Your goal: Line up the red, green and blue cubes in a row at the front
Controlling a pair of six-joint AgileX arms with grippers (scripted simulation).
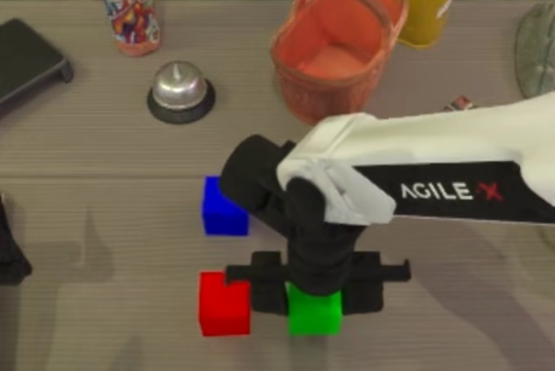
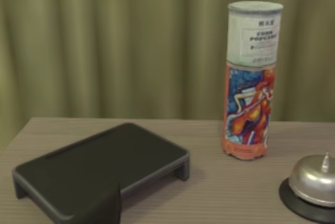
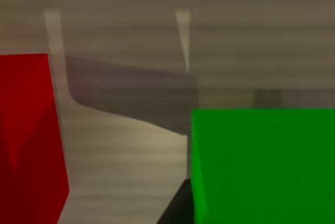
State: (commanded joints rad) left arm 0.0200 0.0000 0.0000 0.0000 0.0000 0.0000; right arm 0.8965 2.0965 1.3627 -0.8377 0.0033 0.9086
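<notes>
Front row, part-built: my right gripper (image 1: pixel 314 302) over the green cube (image 1: pixel 314 314).

Red cube (image 1: pixel 225 303) sits at the green cube's 9 o'clock, a narrow gap of bare table (image 1: pixel 104 215) between them; both near the front edge. Blue cube (image 1: pixel 223 208) at the red cube's 12 o'clock, apart. Whether my right jaws clamp the green cube, I cannot tell. Open table lies left of the red cube. Basket (image 1: pixel 340 42) at far 12 o'clock, its contents not discernible. Left arm parked at the left edge.
</notes>
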